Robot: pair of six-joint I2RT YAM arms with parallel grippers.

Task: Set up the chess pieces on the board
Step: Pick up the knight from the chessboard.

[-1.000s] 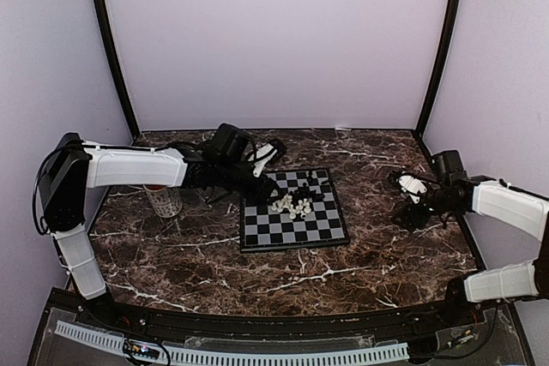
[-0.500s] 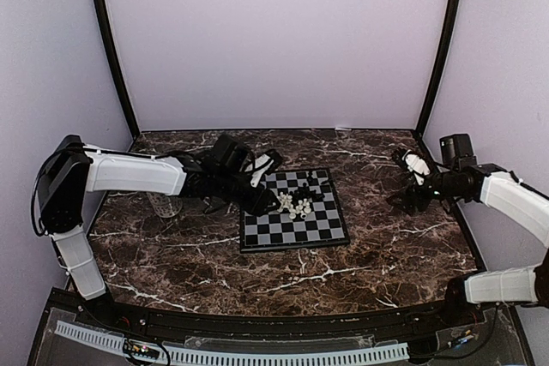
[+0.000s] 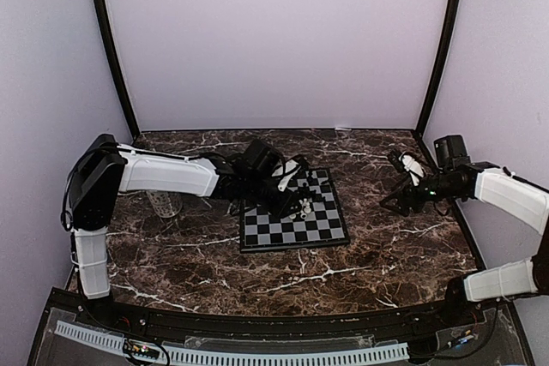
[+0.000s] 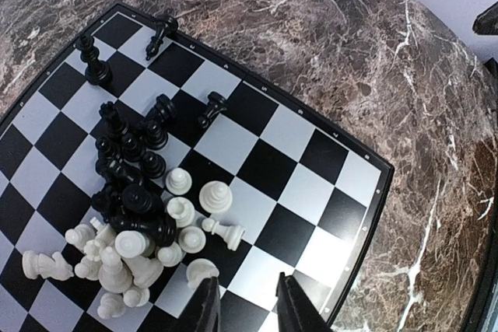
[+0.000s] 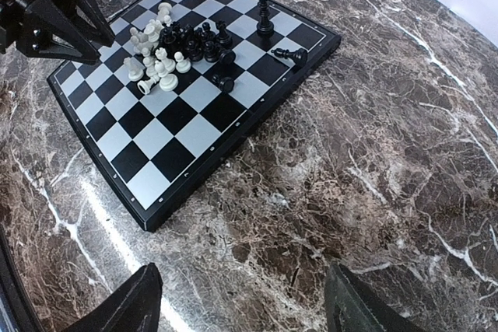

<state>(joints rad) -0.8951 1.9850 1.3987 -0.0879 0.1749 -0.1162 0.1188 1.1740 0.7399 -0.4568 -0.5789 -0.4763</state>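
As the chess pieces (image 4: 148, 223) lay heaped on the board (image 4: 327, 176), the left gripper (image 4: 243, 305), narrowly parted and apparently empty, risked toppling neighbours; right gripper (image 5: 241, 301) wide open.

Centre left: pale cup (image 3: 165, 204) on dark marble-patterned tabletop (image 3: 377, 255). Behind, filling upper half: plain lilac walls (image 3: 274, 40). Upper left and upper right: dark slanted posts (image 3: 111, 49).
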